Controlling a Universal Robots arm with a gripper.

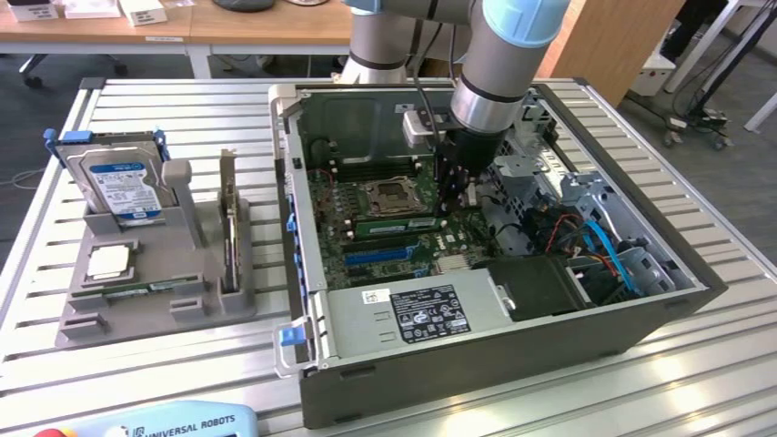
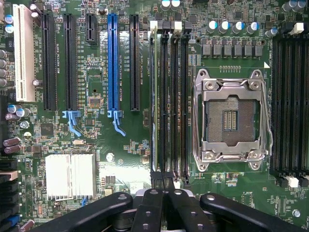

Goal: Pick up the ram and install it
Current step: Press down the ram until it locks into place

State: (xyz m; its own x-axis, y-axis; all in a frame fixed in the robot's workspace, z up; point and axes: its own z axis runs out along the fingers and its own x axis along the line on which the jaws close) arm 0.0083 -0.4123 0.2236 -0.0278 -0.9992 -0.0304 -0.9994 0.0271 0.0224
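Observation:
The ram point(image 2: 154, 96) is a thin green stick standing edge-on in the memory slot furthest from the empty CPU socket point(image 2: 231, 121). In the exterior view the ram point(image 1: 395, 221) shows as a green strip beside that socket. My gripper point(image 2: 161, 189) is shut, its black fingers point(image 2: 150, 205) pressed together just over one end of the memory slots. In the exterior view the gripper point(image 1: 459, 202) reaches down into the open computer case point(image 1: 607, 328) over the motherboard. I cannot tell whether the fingertips touch the ram.
On the exterior view's left, a grey holder point(image 1: 158, 309) carries a silver hard drive point(image 1: 122, 187), a tall dark card point(image 1: 227, 218) on edge and a square chip point(image 1: 109, 262). Inside the case are the power supply point(image 1: 413, 314), blue cables point(image 1: 607, 250) and the case walls around the arm.

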